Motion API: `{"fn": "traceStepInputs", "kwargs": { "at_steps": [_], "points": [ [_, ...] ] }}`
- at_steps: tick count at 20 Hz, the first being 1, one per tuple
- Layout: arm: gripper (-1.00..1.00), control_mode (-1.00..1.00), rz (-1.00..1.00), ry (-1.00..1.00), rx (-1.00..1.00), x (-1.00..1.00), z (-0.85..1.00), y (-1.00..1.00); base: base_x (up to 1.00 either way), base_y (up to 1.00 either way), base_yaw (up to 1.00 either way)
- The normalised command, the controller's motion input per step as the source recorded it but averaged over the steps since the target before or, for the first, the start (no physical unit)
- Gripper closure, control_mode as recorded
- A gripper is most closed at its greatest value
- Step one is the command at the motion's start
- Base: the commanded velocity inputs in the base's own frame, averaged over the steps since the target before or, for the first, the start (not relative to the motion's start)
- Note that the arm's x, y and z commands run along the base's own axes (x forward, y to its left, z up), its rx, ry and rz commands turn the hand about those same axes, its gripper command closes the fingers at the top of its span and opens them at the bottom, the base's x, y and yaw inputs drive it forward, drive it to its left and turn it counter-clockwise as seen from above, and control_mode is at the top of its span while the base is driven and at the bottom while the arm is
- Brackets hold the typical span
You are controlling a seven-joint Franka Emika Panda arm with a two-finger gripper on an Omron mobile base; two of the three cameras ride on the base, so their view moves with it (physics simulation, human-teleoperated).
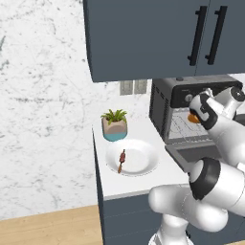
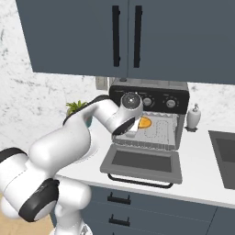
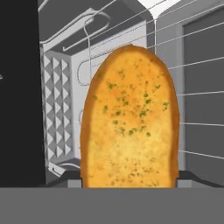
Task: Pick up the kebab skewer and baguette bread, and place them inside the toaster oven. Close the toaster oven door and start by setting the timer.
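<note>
Left base view: the kebab skewer (image 1: 122,160) is lying on a white plate (image 1: 143,165) on the desk (image 1: 139,184), just in front of a little potted plant (image 1: 114,124). Off to the right the toaster oven (image 1: 174,107) has its door (image 1: 194,154) dropped flat, and the arm is reaching into the opening with a bit of the orange baguette bread (image 1: 193,117) peeking out by the hand.

Right base view: same oven, front on. Toaster oven door is hanging open with the black bar handle at the near edge, three knobs (image 2: 159,103) across the top panel. The baguette shows as an orange patch inside the cavity, right beside the wrist. A soap bottle (image 2: 194,117) stands on the desk to the right of the oven.

Hand view: the pincer (image 3: 129,181) is clamped on the baguette, one dark finger tip (image 3: 70,178) pressed to each side of the loaf. The herb-flecked crust stands straight ahead, with the wire rack (image 3: 192,109) and the oven's inner walls behind it.
</note>
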Motion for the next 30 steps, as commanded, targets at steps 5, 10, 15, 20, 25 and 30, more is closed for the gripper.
{"fn": "traceStepInputs", "kwargs": {
  "at_steps": [5,10,15,20,25,30],
  "points": [
    [1.0,-1.0,0.0,0.0,0.0,0.19,-0.14,0.0,0.0,0.0,0.0],
    [1.0,-1.0,0.0,0.0,0.0,0.3,-0.06,0.0,0.0,0.0,0.0],
    [1.0,-1.0,0.0,0.0,0.0,0.28,-0.05,0.0,0.0,0.0,0.0],
    [-1.0,-1.0,0.0,0.05,0.0,0.18,0.0,0.0,0.0,0.0,0.0],
    [-1.0,-1.0,0.0,0.03,0.0,0.11,0.0,0.0,0.0,0.0,0.0],
    [-1.0,-1.0,0.0,0.0,0.0,0.07,0.0,0.0,0.0,0.0,0.0]
  ]
}}
